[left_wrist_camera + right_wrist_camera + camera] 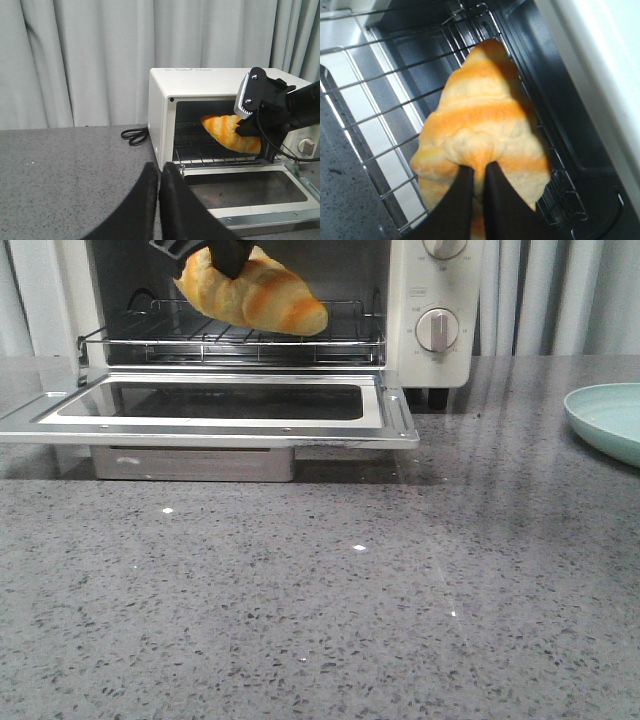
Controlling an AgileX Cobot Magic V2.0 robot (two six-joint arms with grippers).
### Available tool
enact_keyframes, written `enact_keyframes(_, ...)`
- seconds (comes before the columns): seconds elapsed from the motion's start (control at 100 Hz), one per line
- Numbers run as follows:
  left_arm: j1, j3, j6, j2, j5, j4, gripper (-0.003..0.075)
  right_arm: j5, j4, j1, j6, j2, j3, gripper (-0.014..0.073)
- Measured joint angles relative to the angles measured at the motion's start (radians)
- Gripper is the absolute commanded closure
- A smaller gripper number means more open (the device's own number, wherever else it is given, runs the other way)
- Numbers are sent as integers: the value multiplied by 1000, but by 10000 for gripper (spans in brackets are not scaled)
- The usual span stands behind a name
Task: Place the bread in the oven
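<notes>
While its two black fingers (470,200) pinch the broad end of the bread (255,290), the right gripper (225,255) reaches into the mouth of the oven (425,310) and holds the roll over the wire rack (200,335). In the front view the bread hangs tilted, one end lower and pointing toward the knob side; whether that end touches the wires cannot be told. The right wrist view shows the striped yellow and orange roll (482,130) lying lengthwise over the rack (375,95), its tip toward the oven's side wall away from the knobs. From the left wrist view the right gripper (250,127) and its black arm come in from the knob side, and the bread (225,131) sits inside the opening above the rack (200,145). The oven door (215,405) lies folded down flat and open in front, its glass pane facing up, resting over the grey speckled table (320,600). Two round knobs are on the oven's right panel, the lower one (437,328) in full view. The left gripper (159,200) is well apart from the oven, its black fingers pressed together with nothing between them, hovering above the table. A black cord (134,134) lies coiled beside the oven's side wall, and a pale green plate (610,418) sits on the table off to the right of the oven. Grey curtains (90,60) hang behind.
</notes>
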Motion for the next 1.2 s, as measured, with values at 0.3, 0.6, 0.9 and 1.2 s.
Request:
enact_keyframes(0.3,0,0,0,0,0,0,742,-9,-8,0,0,16,0,299)
enact_keyframes(0.6,0,0,0,0,0,0,742,-15,-9,0,0,17,0,148)
enact_keyframes(0.9,0,0,0,-11,36,2,742,34,-9,17,4,17,-59,148)
enact_keyframes(1.2,10,0,0,-147,55,8,742,130,-7,97,9,15,-117,148)
